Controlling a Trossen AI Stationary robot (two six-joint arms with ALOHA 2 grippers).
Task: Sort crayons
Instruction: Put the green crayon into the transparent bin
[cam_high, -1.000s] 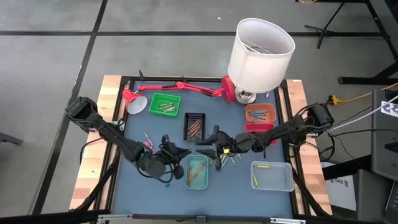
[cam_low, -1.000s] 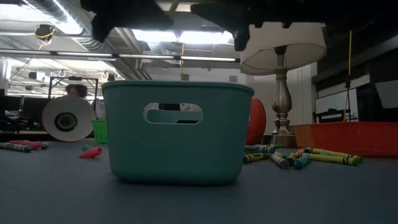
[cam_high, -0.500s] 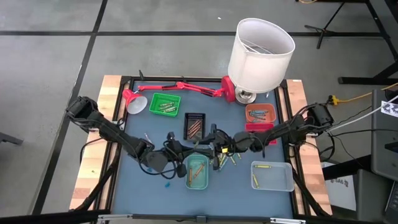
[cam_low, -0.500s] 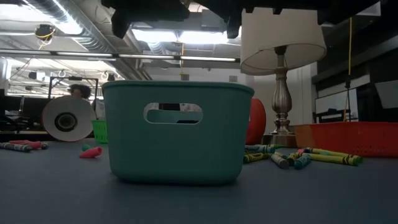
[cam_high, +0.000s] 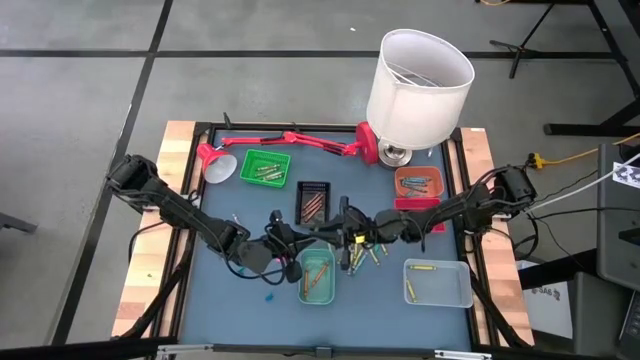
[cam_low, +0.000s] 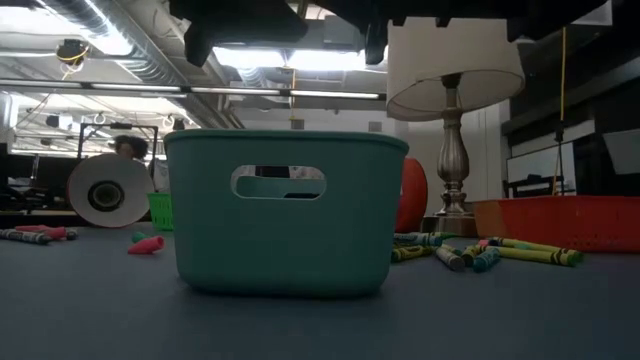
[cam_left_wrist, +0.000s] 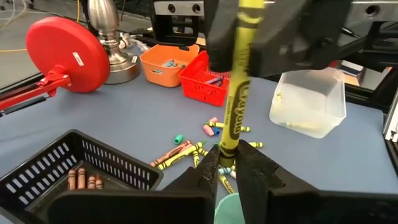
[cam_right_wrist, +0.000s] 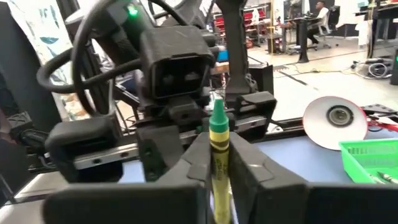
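Note:
A yellow-green crayon (cam_left_wrist: 235, 93) hangs in the air between my two grippers, above the table's middle. My left gripper (cam_high: 303, 238) reaches in from the left and my right gripper (cam_high: 338, 228) from the right. They meet nose to nose just beyond the teal tray's (cam_high: 318, 276) far end, and each is shut on the crayon. Loose crayons (cam_high: 364, 256) lie flat on the blue mat beside the tray; in the low view these crayons (cam_low: 480, 255) lie to its right. Both grippers show only as dark shapes along the low view's top. My left gripper pinches the crayon's blunt end (cam_left_wrist: 227, 155) between its two fingers. The crayon stands upright across the fingers, lifted clear of the table. My right gripper pinches the same crayon's wrapped body (cam_right_wrist: 219, 158) between its two fingers, coming roughly level from the table's right. The green tip (cam_right_wrist: 217, 113) sticks up above the fingers.
A black basket (cam_high: 313, 202) with brown crayons sits just beyond the grippers. A green tray (cam_high: 265, 168) and a red desk lamp (cam_high: 290, 140) are at the far left. Orange (cam_high: 418, 182) and red (cam_high: 417, 207) trays, a clear tray (cam_high: 437, 282) and a white-shaded lamp (cam_high: 420, 85) stand right.
My left gripper has hardly moved. My right gripper's fingers have come together on the crayon.

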